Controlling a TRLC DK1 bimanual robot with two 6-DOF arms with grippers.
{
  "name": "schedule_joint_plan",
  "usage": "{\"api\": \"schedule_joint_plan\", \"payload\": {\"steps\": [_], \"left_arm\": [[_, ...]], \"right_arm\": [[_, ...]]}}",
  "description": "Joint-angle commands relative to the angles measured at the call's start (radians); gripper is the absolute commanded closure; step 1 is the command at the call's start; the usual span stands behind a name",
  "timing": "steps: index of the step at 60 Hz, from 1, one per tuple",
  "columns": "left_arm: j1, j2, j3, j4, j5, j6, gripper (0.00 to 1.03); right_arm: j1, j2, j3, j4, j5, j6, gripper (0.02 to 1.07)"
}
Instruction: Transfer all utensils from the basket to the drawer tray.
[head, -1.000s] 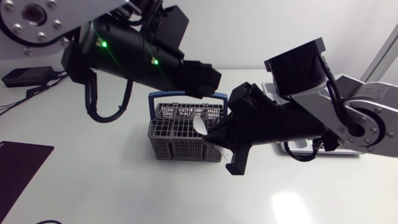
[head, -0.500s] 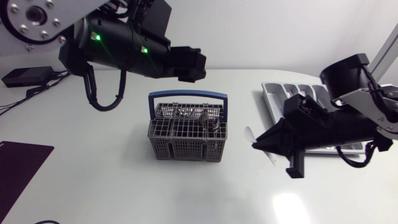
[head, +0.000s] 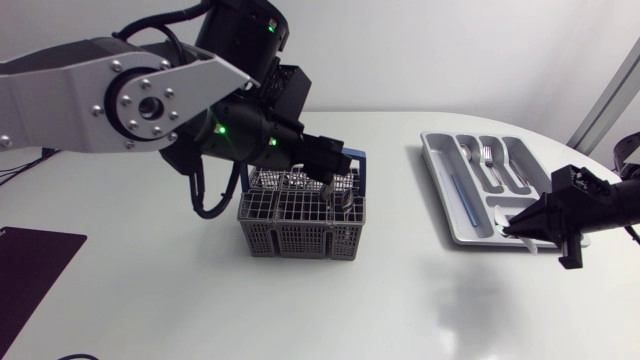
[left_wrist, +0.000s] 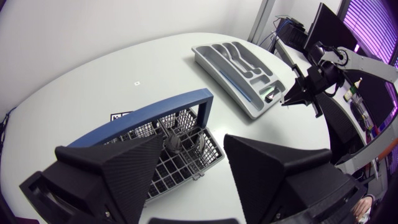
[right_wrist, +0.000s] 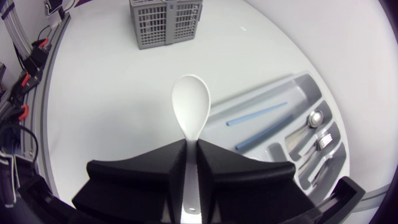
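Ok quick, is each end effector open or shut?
Left end effector: open, empty, over the grey wire basket.
Right end effector: shut on the white plastic spoon.

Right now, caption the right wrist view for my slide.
Right gripper holds a white spoon at the edge of the drawer tray.

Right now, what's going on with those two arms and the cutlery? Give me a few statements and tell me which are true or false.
1. The right gripper is shut on a white spoon. True.
2. The left gripper clamps a fork. False: it is open and empty, above the basket.
3. The tray is empty. False: it holds metal cutlery and blue sticks.
4. The basket has a blue handle and utensils in it. True.
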Motion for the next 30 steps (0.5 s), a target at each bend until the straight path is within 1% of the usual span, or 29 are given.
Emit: {"api": "schedule_joint_plan", "payload": {"steps": [1,7,11,19,30], "left_arm": [[-0.017,0.031,-0.029,0.020,-0.013,0.017,0.35],[-0.025,0.044,-0.034,0.035,-0.028,0.020,0.35],[-0.028,0.056,-0.036,0.040,-0.034,0.024,0.35],[-0.033,0.078,-0.039,0.049,-0.039,0.027,0.35],[-0.039,0.091,-0.043,0.069,-0.042,0.032,0.35]], "right_arm": [[-0.051,0.079,0.078,-0.027,0.015,-0.151,1.01],[-0.080,0.147,0.144,-0.028,0.057,-0.225,1.01],[-0.088,0.196,0.184,-0.019,0.104,-0.272,1.01],[-0.094,0.286,0.261,0.006,0.172,-0.310,1.01],[-0.057,0.320,0.222,0.141,0.290,-0.364,1.01]]}}
